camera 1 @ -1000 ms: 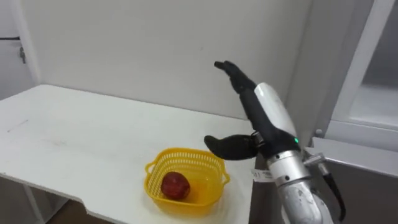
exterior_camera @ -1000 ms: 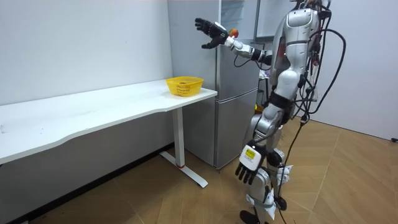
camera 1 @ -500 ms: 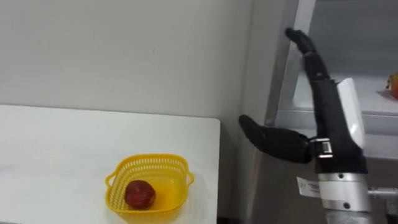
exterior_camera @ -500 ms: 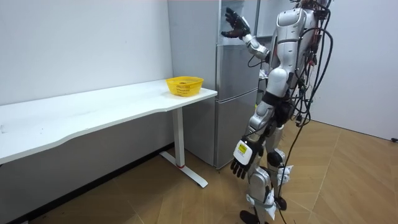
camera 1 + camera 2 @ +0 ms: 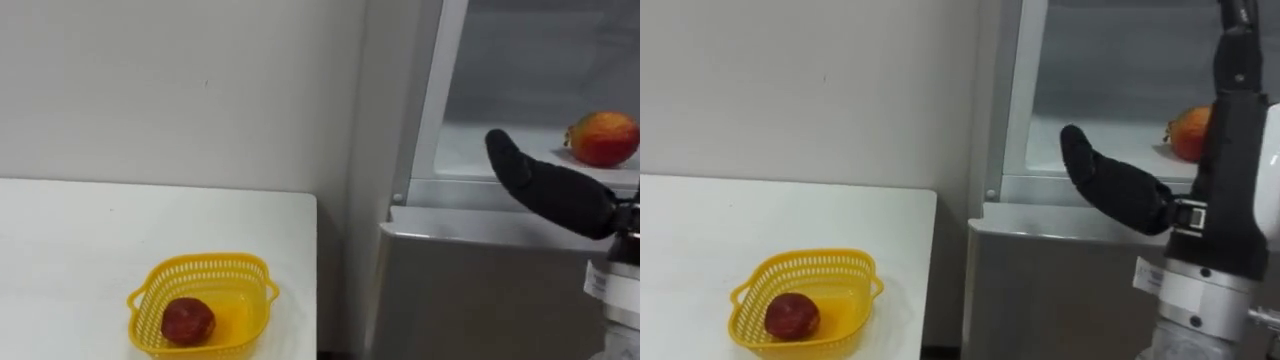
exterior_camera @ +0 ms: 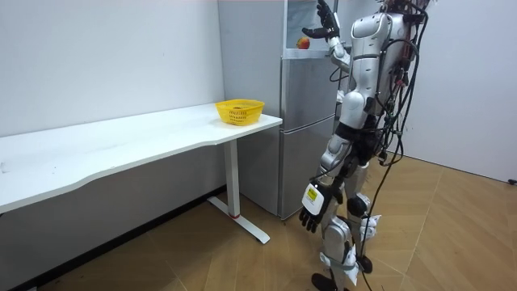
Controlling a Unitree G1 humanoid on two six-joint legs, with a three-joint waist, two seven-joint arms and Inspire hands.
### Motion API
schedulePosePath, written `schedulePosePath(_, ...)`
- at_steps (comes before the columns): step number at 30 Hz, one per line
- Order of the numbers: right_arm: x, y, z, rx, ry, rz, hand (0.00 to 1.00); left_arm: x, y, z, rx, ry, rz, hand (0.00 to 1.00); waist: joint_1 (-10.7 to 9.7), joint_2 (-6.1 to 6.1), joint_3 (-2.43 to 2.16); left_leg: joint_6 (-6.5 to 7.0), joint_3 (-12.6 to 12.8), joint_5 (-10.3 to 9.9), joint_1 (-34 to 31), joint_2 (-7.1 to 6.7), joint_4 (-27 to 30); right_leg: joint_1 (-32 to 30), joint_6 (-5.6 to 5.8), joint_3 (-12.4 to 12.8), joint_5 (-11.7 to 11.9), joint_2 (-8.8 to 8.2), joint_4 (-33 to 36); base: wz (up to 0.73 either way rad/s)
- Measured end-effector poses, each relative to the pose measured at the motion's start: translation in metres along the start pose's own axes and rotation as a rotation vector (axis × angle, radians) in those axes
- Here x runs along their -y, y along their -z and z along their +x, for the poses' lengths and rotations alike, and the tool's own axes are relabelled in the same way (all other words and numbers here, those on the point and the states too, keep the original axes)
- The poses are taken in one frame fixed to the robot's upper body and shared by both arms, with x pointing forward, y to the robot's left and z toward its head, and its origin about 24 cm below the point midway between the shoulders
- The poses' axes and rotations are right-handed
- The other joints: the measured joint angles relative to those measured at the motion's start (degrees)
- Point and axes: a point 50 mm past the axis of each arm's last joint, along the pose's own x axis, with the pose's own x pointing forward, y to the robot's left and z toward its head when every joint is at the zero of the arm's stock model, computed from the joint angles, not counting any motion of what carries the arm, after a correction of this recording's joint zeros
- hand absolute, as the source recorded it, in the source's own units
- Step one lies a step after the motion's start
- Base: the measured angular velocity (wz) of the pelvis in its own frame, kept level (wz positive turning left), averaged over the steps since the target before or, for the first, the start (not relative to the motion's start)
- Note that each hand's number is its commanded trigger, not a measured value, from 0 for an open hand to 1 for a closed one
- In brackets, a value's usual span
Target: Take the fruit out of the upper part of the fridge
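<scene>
Right hand (image 5: 1228, 150) swung up near fruit (image 5: 603, 138), fingers straight

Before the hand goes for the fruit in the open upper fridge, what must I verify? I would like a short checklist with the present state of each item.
1. Upper compartment open: ok, its shelf is in plain sight.
2. Target present: ok, a red-orange fruit lies on the shelf, untouched.
3. Right hand ready: ok, raised before the compartment, fingers straight, holding nothing.
4. Left hand out of the way: ok, it hangs open at the robot's side.
5. Room to put the fruit down: ok, the yellow basket on the white table holds one red apple, with space beside it.
6. Nothing else deeper on the shelf: cannot tell.
</scene>
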Motion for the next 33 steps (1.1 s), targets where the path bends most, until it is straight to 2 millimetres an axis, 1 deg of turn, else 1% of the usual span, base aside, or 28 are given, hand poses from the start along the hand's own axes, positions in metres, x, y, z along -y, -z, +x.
schedulePosePath(5,0.014,0.004,0.009,0.022,0.051,-0.05,0.0,0.001,0.002,0.0,-0.012,0.014,-0.001,0.0,-0.1,0.17,0.08,-0.03,0.0,0.0,0.0,0.14,-0.1,0.1,-0.06,-0.1,0.0,0.11,0.1,0.0)
schedulePosePath(9,0.018,0.011,0.011,0.024,0.045,-0.096,0.0,0.001,0.001,0.0,-0.009,0.027,0.0,0.0,-0.3,0.06,0.12,-0.02,0.0,0.0,0.0,0.08,-0.1,0.1,-0.06,-0.1,0.0,0.05,0.1,0.0)
schedulePosePath(12,0.019,0.025,0.011,-0.03,0.05,-0.122,0.0,-0.002,0.001,0.0,-0.007,0.033,0.004,0.0,-0.2,-0.3,0.33,-0.02,0.0,0.0,0.0,0.07,-0.1,0.1,-0.06,-0.1,0.0,0.05,0.1,0.0)
schedulePosePath(13,0.019,0.033,0.012,-0.064,0.046,-0.137,0.0,-0.003,0.001,0.0,-0.009,0.038,0.006,0.0,-0.2,-0.53,0.41,-0.02,-0.1,0.0,0.0,0.07,-0.1,0.1,-0.06,-0.2,0.0,0.04,0.1,0.0)
schedulePosePath(14,0.02,0.04,0.012,-0.089,0.037,-0.164,0.0,-0.005,0.001,0.0,-0.008,0.038,0.008,0.0,-0.2,-0.87,0.58,-0.02,-0.2,0.0,0.0,0.07,-0.1,0.1,-0.05,-0.3,0.0,0.03,0.2,0.04)
schedulePosePath(15,0.021,0.043,0.012,-0.101,0.033,-0.173,0.0,-0.006,0.001,0.0,-0.007,0.036,0.009,0.0,-0.1,-1.06,0.69,-0.03,-0.3,0.0,-0.1,0.07,-0.1,0.1,-0.04,-0.5,0.0,0.02,0.2,0.08)
schedulePosePath(16,0.024,0.047,0.013,-0.123,0.031,-0.175,0.0,-0.009,0.001,0.0,-0.006,0.03,0.008,0.0,-0.1,-1.44,0.67,-0.03,-0.5,0.0,-0.3,0.08,-0.1,-0.1,-0.04,-0.8,0.0,0.02,0.2,0.07)
schedulePosePath(17,0.026,0.05,0.015,-0.135,0.032,-0.183,0.0,-0.011,0.002,-0.001,-0.007,0.026,0.002,0.0,-0.1,-1.79,0.44,-0.03,-0.6,0.0,-0.7,0.09,0.1,-0.4,-0.04,-1.0,0.0,0.02,0.2,0.07)
schedulePosePath(18,0.027,0.051,0.018,-0.134,0.033,-0.189,0.0,-0.012,0.003,-0.001,-0.008,0.026,-0.006,0.0,-0.1,-1.96,0.31,-0.03,-0.6,0.0,-1.1,0.08,0.2,-0.6,-0.04,-1.1,0.0,-0.01,0.2,0.05)
schedulePosePath(20,0.029,0.055,0.033,-0.121,0.038,-0.22,0.0,-0.013,0.007,-0.001,-0.024,0.023,-0.019,0.0,-0.1,-2.38,0.16,-0.03,-0.8,0.0,-1.2,0.05,0.4,-0.8,-0.04,-1.1,0.0,-0.02,0.2,0.04)
schedulePosePath(21,0.029,0.057,0.036,-0.125,0.038,-0.233,0.0,-0.014,0.008,-0.001,-0.025,0.022,-0.018,0.0,-0.1,-2.52,0.06,-0.03,-0.9,0.0,-1.2,0.04,0.5,-0.8,-0.04,-1.1,0.0,-0.02,0.2,0.0)
schedulePosePath(22,0.032,0.064,0.043,-0.132,0.034,-0.269,0.0,-0.015,0.007,-0.002,-0.025,0.019,-0.015,0.0,0.1,-2.86,-0.1,-0.03,-1.0,0.0,-1.2,0.03,0.6,-0.8,-0.04,-1.2,0.0,-0.02,0.3,0.05)
schedulePosePath(23,0.035,0.07,0.05,-0.142,0.028,-0.311,0.0,-0.016,0.008,-0.002,-0.026,0.017,-0.014,0.0,0.3,-3.18,0.0,-0.03,-1.2,0.0,-1.2,0.04,0.6,-0.8,-0.04,-1.4,0.0,-0.02,0.5,0.06)
schedulePosePath(24,0.037,0.072,0.053,-0.149,0.026,-0.327,0.0,-0.017,0.008,-0.002,-0.026,0.016,-0.013,0.0,0.5,-3.32,0.07,-0.04,-1.3,0.0,-1.2,0.05,0.6,-0.8,-0.04,-1.4,0.0,-0.02,0.6,0.05)
schedulePosePath(25,0.037,0.076,0.058,-0.159,0.021,-0.348,0.0,-0.018,0.008,-0.002,-0.026,0.013,-0.012,0.0,0.5,-3.55,0.1,-0.04,-1.3,0.0,-1.3,0.06,0.7,-0.9,-0.04,-1.4,0.0,-0.01,0.6,0.0)
schedulePosePath(26,0.037,0.078,0.061,-0.165,0.017,-0.359,0.0,-0.02,0.009,-0.002,-0.029,0.013,-0.012,0.0,0.5,-3.73,0.02,-0.04,-1.3,0.0,-1.4,0.07,0.8,-1.0,-0.04,-1.5,0.0,-0.02,0.6,0.0)
schedulePosePath(29,0.035,0.082,0.062,-0.181,-0.003,-0.383,0.0,-0.023,0.012,-0.003,-0.036,0.007,-0.013,0.0,0.4,-4.14,-0.11,-0.04,-1.3,0.0,-2.1,0.09,1.3,-1.4,-0.06,-1.5,0.0,-0.03,0.6,0.0)
schedulePosePath(33,0.032,0.088,0.058,-0.204,-0.043,-0.401,0.0,-0.024,0.012,-0.003,-0.037,0.003,-0.014,0.0,0.3,-4.24,-0.12,-0.04,-1.3,0.0,-2.2,0.09,1.4,-1.5,-0.12,-1.5,0.1,-0.03,0.6,0.0)
